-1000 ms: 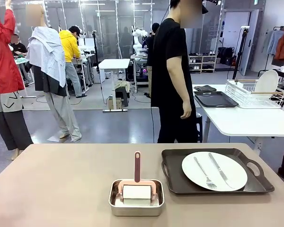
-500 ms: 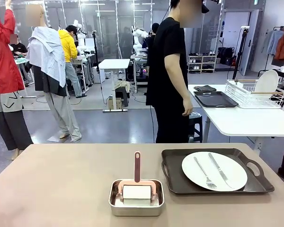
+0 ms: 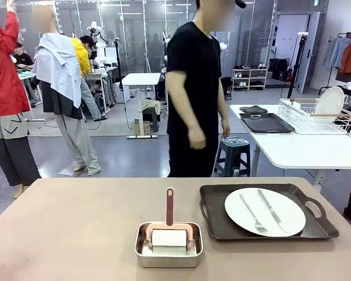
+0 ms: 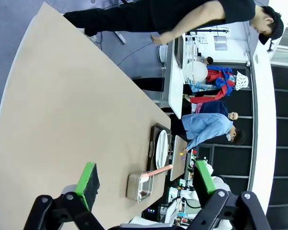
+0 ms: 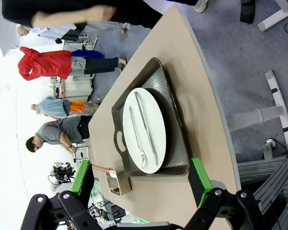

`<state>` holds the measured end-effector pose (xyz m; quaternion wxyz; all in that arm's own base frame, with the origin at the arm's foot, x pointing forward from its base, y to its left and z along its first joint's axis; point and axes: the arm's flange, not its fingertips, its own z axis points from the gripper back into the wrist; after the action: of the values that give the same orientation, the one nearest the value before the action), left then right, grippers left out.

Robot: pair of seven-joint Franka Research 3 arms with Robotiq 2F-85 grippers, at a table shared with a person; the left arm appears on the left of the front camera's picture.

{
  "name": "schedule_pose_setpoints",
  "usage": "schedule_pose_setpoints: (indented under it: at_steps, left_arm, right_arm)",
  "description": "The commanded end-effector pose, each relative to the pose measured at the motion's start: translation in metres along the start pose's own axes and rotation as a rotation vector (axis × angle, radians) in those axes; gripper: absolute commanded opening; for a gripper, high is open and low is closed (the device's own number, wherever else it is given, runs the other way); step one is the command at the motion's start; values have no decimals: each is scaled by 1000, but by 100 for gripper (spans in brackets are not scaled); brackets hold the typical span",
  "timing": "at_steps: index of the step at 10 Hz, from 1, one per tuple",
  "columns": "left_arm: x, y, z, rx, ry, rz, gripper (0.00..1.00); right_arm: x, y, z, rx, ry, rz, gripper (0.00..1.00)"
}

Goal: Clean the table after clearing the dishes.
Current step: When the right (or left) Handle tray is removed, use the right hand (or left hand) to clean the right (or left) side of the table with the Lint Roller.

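In the front view we see the table [image 3: 76,222] with a dark tray [image 3: 216,228] on its right half. A white plate [image 3: 237,218] lies in the tray, with a fork [image 3: 253,215] and a knife [image 3: 271,209] side by side on it. Just left of the tray stands a steel pan [image 3: 139,249] holding a roller [image 3: 169,237], its pink handle pointing to the far side. A person [image 3: 193,88] in black stands beyond the far edge.

From the left wrist we see the left gripper [image 4: 144,167] above the table, its fingers wide apart with nothing between them; pan and tray lie far off.

From the right wrist we see the right gripper [image 5: 140,175], fingers likewise apart and holding nothing, above the table's near edge, facing the tray and plate.
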<state>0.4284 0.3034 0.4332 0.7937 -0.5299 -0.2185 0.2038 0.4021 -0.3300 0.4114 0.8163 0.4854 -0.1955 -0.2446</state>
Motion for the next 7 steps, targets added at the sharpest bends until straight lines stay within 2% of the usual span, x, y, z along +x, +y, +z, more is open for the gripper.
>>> schedule_pose_setpoints:
  at_steps: [1,7]
  left_arm:
    - [1,0,5,-6,15,-3,100]
    - [1,0,5,-6,15,-3,100]
  right_arm:
    - [-1,2,0,3,-2,0,100]
    - [-1,2,0,3,-2,0,100]
